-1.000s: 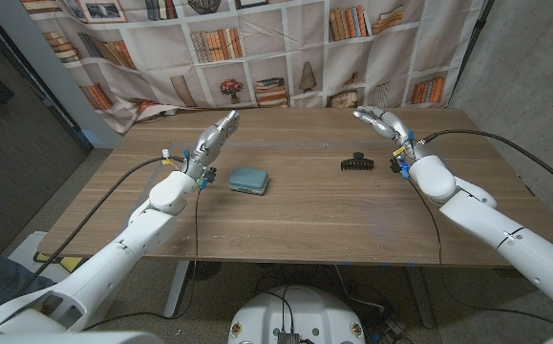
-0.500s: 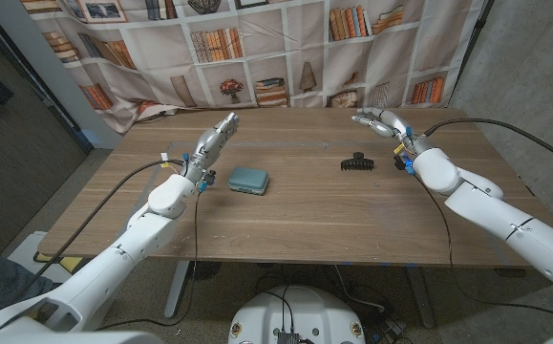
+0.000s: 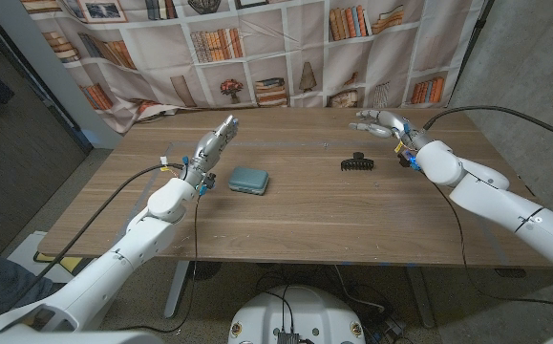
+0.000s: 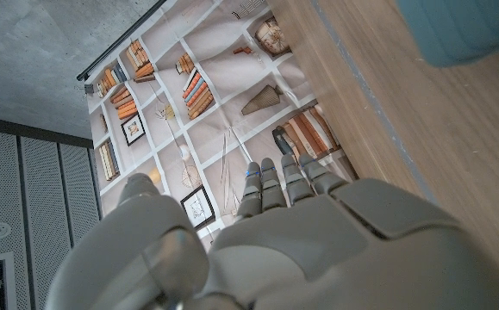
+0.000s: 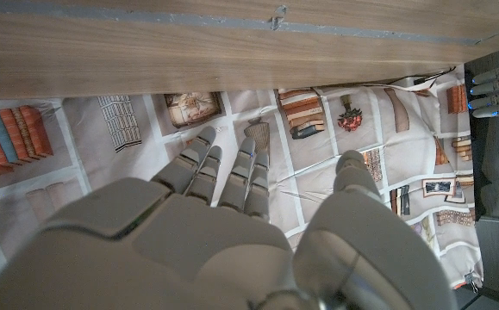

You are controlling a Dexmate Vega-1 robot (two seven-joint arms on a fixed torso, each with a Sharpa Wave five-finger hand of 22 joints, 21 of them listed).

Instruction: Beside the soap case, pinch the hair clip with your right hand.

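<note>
A black, toothed hair clip (image 3: 356, 163) lies on the wood-grain counter (image 3: 295, 215), well apart from the teal, rounded-rectangle soap case (image 3: 248, 180) to its left. The right robot hand (image 3: 383, 124), pale grey and smooth-shelled, hovers beyond the clip with fingers apart, holding nothing. The left robot hand (image 3: 213, 143) is raised near the case, fingers extended, empty. A printed bookshelf backdrop (image 3: 257, 48) hangs behind.
</note>
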